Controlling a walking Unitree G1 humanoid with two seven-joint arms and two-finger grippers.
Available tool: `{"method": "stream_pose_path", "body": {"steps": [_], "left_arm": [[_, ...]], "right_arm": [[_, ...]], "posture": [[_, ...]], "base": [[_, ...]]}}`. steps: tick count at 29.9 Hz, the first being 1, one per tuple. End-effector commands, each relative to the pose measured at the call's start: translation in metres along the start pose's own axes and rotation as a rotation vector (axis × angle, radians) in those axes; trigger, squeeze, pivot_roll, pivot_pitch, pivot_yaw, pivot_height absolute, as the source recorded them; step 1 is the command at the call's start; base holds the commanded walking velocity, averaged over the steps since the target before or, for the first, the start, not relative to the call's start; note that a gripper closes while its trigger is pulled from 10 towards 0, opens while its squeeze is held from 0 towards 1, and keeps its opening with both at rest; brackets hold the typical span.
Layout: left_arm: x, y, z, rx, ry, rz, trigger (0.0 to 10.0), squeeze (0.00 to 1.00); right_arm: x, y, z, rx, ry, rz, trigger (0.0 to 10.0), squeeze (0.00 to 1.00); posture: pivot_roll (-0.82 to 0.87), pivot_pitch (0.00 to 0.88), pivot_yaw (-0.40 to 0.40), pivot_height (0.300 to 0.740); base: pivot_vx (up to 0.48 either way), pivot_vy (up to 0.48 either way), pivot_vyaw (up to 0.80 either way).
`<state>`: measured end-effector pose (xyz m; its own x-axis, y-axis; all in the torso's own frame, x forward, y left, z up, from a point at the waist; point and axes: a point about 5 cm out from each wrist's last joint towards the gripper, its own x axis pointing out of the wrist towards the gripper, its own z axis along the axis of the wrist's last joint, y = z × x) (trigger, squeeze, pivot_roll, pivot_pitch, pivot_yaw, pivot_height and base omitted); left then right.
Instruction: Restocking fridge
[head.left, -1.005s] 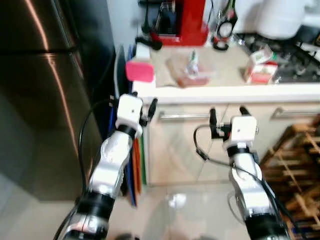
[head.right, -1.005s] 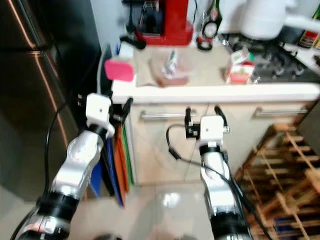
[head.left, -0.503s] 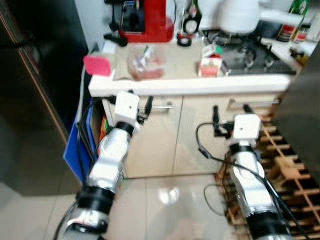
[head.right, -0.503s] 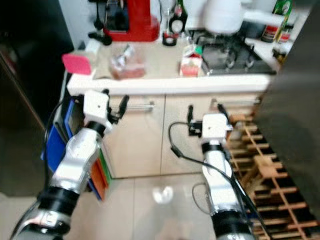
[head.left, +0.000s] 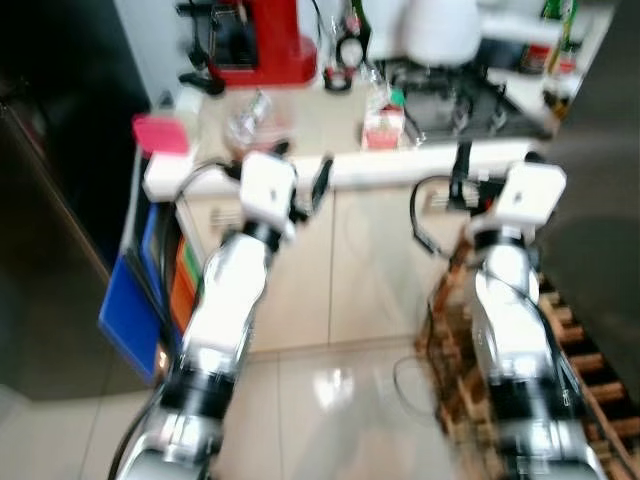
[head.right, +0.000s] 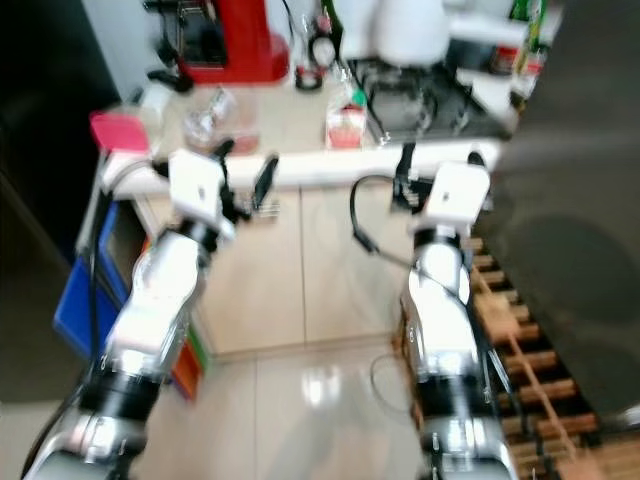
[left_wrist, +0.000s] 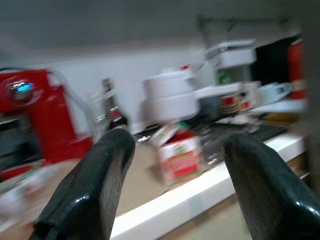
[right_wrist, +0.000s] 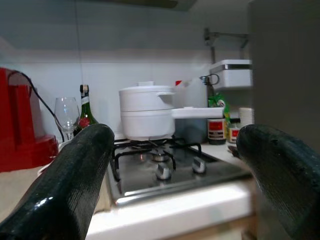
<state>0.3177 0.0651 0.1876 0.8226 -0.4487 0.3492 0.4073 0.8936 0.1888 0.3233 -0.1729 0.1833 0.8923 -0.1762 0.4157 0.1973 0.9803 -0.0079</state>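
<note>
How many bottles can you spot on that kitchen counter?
3, perhaps more hidden: a dark wine bottle behind the wine glass beside the red machine, and two small bottles right of the white pot.

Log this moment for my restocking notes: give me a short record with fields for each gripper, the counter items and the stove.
left gripper: open, raised before the counter edge, holding nothing
right gripper: open, raised near the counter edge, holding nothing
counter items: red carton, clear packet, pink box, red machine
stove: white pot on the burner
beside stove: wine glass, dark bottle
</note>
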Motion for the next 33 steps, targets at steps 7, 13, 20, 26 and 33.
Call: {"method": "stream_pose_path", "body": {"steps": [7, 13, 20, 26, 33], "left_arm": [[0.0, 0.015, 0.007, 0.014, -0.015, 0.024, 10.0, 0.0], [0.002, 0.015, 0.012, 0.005, -0.029, 0.027, 10.0, 0.0], [0.003, 0.033, 0.013, 0.013, -0.016, 0.151, 10.0, 0.0], [0.003, 0.039, 0.015, -0.019, -0.019, 0.192, 10.0, 0.0], [0.001, 0.038, 0.019, -0.008, -0.01, 0.178, 10.0, 0.0]], "right_arm": [[0.011, 0.024, 0.014, 0.049, -0.011, 0.071, 10.0, 0.0], [0.023, 0.033, 0.027, 0.052, -0.022, 0.108, 10.0, 0.0], [0.041, 0.046, 0.057, 0.14, -0.057, 0.141, 10.0, 0.0], [0.053, 0.063, 0.072, 0.171, -0.038, 0.183, 10.0, 0.0], [0.076, 0.072, 0.064, 0.105, 0.085, 0.145, 10.0, 0.0]], "posture": [[-0.07, 0.0, 0.027, 0.74], [-0.07, 0.0, 0.028, 0.74], [-0.06, 0.0, 0.026, 0.74], [-0.06, 0.0, 0.024, 0.74], [-0.03, 0.0, 0.027, 0.74]], "base": [[0.48, 0.0, 0.0], [0.48, 0.0, 0.0], [0.378, 0.0, 0.0], [0.0, 0.0, 0.0], [0.0, 0.0, 0.0]]}}
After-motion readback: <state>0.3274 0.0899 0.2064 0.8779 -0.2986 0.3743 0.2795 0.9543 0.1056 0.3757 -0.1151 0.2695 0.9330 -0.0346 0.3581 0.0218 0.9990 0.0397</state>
